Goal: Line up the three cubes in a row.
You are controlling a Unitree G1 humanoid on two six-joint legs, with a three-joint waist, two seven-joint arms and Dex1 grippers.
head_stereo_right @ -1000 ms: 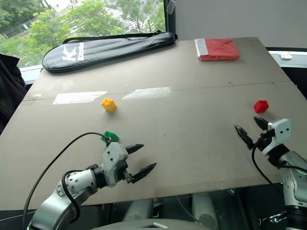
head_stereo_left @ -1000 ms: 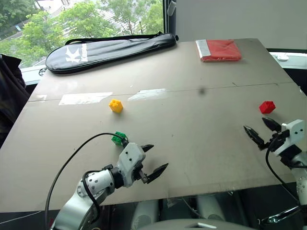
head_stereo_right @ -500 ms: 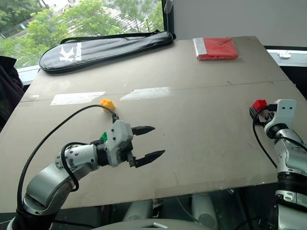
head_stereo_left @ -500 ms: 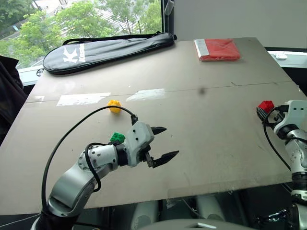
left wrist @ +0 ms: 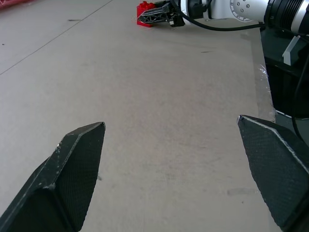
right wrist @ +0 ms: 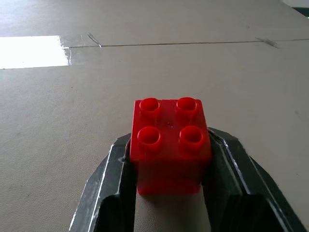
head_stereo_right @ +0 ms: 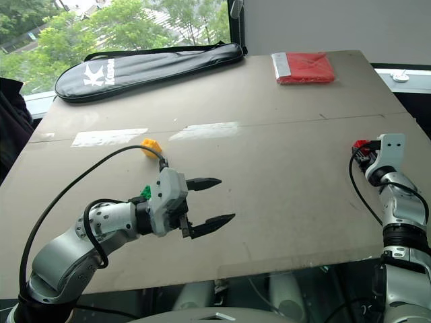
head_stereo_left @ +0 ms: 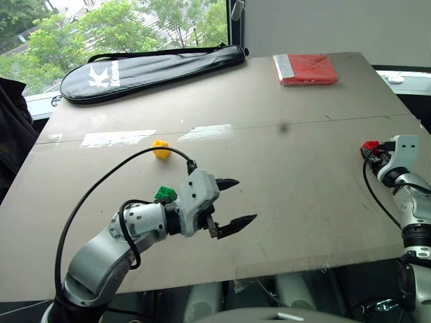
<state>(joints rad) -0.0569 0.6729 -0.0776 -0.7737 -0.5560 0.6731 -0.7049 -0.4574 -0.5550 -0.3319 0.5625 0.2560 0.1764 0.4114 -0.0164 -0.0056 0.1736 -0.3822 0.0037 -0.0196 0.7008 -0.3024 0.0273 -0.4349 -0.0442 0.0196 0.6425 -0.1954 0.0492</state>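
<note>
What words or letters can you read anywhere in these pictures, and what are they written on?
"K": a big white letter on the black racket bag at the far edge of the table.
Smaller white lettering beside that K on the same bag: too small to read.
The red packet has a pale strip along one edge; nothing readable on it.
The red cube, yellow cube and green cube carry no writing.

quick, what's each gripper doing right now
Left gripper: open, holding nothing, above the table.
Right gripper: fingers closed on the red cube, which sits on the table.
</note>
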